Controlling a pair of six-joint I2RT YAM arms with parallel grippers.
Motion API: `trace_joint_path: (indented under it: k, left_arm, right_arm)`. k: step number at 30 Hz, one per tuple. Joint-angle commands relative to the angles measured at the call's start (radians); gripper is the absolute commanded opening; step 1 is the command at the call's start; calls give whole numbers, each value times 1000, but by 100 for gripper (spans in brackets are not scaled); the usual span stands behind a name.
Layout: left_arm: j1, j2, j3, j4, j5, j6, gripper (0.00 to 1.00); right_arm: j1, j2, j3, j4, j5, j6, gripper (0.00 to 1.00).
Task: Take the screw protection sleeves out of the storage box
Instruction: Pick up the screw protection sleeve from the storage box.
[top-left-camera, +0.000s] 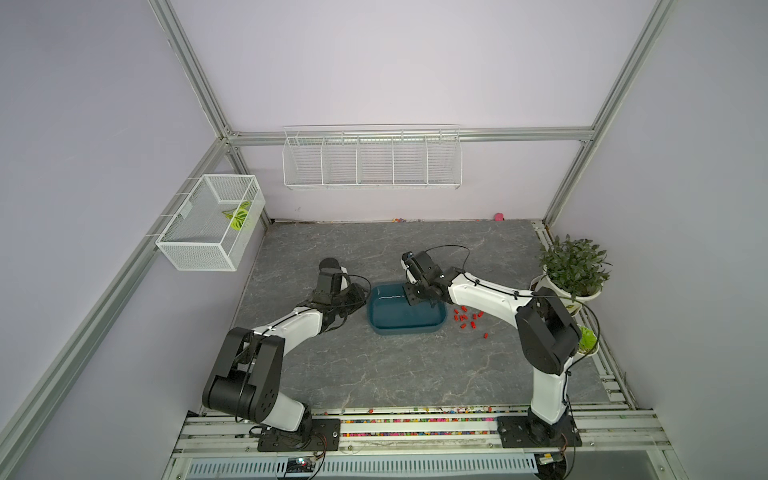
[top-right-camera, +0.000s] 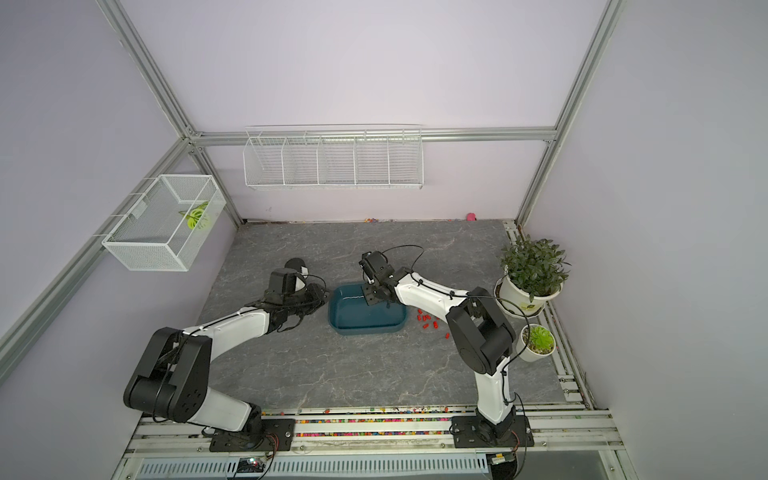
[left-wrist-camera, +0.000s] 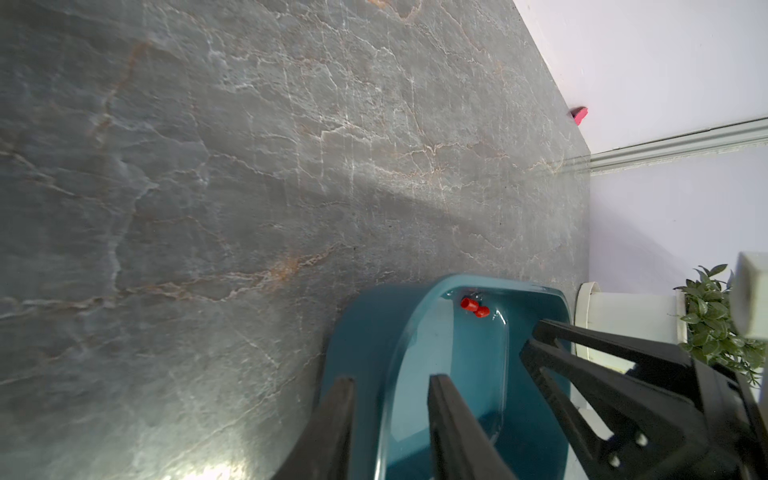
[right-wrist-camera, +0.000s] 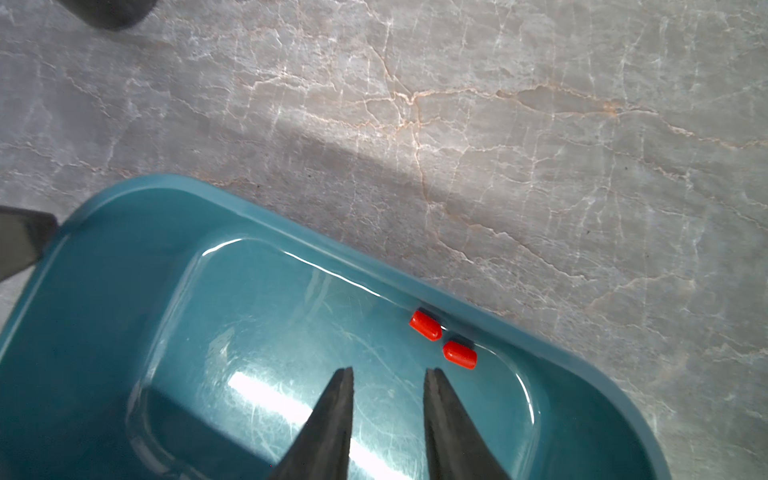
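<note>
The teal storage box (top-left-camera: 405, 330) (top-right-camera: 365, 330) sits mid-table. Two red screw protection sleeves (right-wrist-camera: 424, 326) (left-wrist-camera: 469, 304) lie on its floor against the far wall, near a corner. Several more sleeves (top-left-camera: 467, 318) (top-right-camera: 428, 322) are scattered on the table just right of the box. My right gripper (right-wrist-camera: 388, 370) (top-left-camera: 413, 297) hangs open over the box floor, its tips just short of the two sleeves, nothing between them. My left gripper (left-wrist-camera: 390, 384) (top-left-camera: 365, 298) straddles the box's left wall (left-wrist-camera: 365, 332), one finger outside and one inside, not closed on it.
A black cup (top-left-camera: 328, 264) stands behind the left wrist. Two potted plants (top-left-camera: 573, 270) (top-left-camera: 587, 338) line the right edge. White wire baskets (top-left-camera: 208, 224) (top-left-camera: 372, 160) hang on the walls. Coloured beads (top-left-camera: 415, 422) fill the front rail. A pink object (top-left-camera: 498, 216) lies at the back wall.
</note>
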Motion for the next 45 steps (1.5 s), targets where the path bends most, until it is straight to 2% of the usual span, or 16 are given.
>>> trace_joint_path:
  k: [1,14,21,36,45]
  left_arm:
    - [-4,-6,28,10,-9,17,37]
    - [-4,-1,32,7,-2,20,37]
    - [-3,-3,30,11,-1,22,37]
    - [-4,-7,27,14,0,22,37]
    - [-3,-6,26,15,4,22,37]
  right_arm:
    - [-6,36,35,-49,12,6,34]
    - [-43,138,140,-155,-32,61,34]
    - [-45,168,178,-213,2,92,34]
    - [-44,214,229,-258,-10,96,40]
    - [-44,237,246,-262,-20,92,40]
